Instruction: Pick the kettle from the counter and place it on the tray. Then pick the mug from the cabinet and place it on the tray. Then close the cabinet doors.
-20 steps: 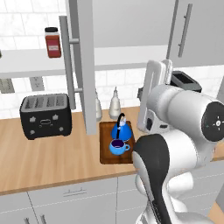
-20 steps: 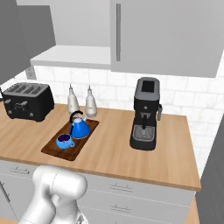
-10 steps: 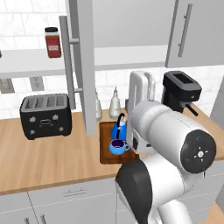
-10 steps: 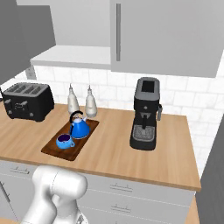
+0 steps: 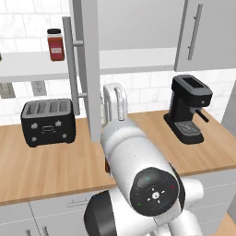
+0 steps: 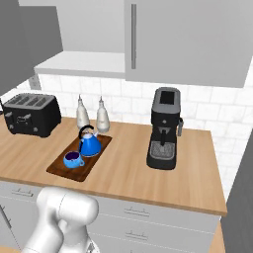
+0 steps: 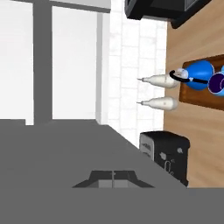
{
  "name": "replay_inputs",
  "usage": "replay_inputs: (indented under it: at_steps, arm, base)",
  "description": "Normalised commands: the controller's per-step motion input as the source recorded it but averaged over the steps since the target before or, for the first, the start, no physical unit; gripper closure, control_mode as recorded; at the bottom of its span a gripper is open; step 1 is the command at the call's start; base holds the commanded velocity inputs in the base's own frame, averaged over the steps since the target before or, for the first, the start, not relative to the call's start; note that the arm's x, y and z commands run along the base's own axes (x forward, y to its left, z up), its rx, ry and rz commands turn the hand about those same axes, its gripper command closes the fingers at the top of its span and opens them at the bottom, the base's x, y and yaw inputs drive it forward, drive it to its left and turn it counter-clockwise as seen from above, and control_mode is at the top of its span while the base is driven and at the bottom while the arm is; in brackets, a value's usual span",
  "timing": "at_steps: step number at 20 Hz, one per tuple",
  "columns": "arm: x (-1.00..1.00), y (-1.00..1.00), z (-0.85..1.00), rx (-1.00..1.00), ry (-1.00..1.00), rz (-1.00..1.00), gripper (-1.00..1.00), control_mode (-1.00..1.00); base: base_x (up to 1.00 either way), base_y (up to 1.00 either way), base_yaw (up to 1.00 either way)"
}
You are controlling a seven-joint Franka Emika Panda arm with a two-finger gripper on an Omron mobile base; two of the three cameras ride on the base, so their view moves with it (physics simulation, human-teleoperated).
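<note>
We see the kettle (image 6: 90, 144) standing upright on the tray (image 6: 62, 170), toward its far end, with the mug (image 6: 73, 159) just in front of it on the same board. Both sit inside the tray's rim, close beside each other. The tray lies on the counter (image 6: 128, 170), between the black toaster (image 6: 30, 114) at the left and the black coffee machine (image 6: 164, 128) at the right. Two white pointed bottles (image 6: 92, 115) stand near the tiled wall just behind the tray's far end.

From the left base camera, the arm's big white body rises in front of the counter (image 5: 41, 170) and covers the tray. Above it, one of the cabinet doors (image 5: 90, 69) stands swung out, edge-on to us, with its long silver bar handle (image 5: 70, 64) facing left. An open white shelf (image 5: 32, 64) is on the wall to the left of it and carries a red jar (image 5: 56, 44) with a black lid. The other door (image 5: 203, 34), at the upper right, lies flat across the cabinet front. The toaster (image 5: 47, 122) and the coffee machine (image 5: 188, 108) sit either side of the arm.

The hand camera is rolled on its side: the kettle (image 7: 197, 75) and mug (image 7: 217, 83) appear at the right edge on the tray (image 7: 197, 97), the bottles (image 7: 159, 92) beside them, the toaster (image 7: 168, 159) lower down. Our claw (image 7: 113, 178) shows its fingertips (image 7: 103, 178) pressed together with nothing between them, right up against a broad grey door panel (image 7: 65, 162) that spreads across the lower half of this view.
</note>
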Motion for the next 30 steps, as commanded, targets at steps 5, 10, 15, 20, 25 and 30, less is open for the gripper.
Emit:
replay_inputs:
  at_steps: [5, 10, 15, 20, 25, 30]
  arm:
    - [-0.04, 0.57, -0.04, -0.10, -0.01, -0.07, 1.00, -1.00]
    - [0.00, 0.77, -0.19, -0.15, 0.00, -0.15, 1.00, -1.00]
    - [-0.11, 0.58, 0.00, -0.10, 0.00, -0.11, 1.00, -1.00]
    - [0.00, 0.55, -0.07, -0.11, 0.01, -0.10, 1.00, -1.00]
    - [0.83, 0.54, -0.39, -0.17, 0.04, -0.20, 1.00, -1.00]
    - [1.00, 0.11, -0.53, -0.20, 0.02, -0.26, 1.00, -1.00]
  base:
    - [0.00, 0.00, 0.00]
    - [0.00, 0.00, 0.00]
    - [0.00, 0.00, 0.00]
    - [0.00, 0.00, 0.00]
    - [0.00, 0.00, 0.00]
    - [0.00, 0.00, 0.00]
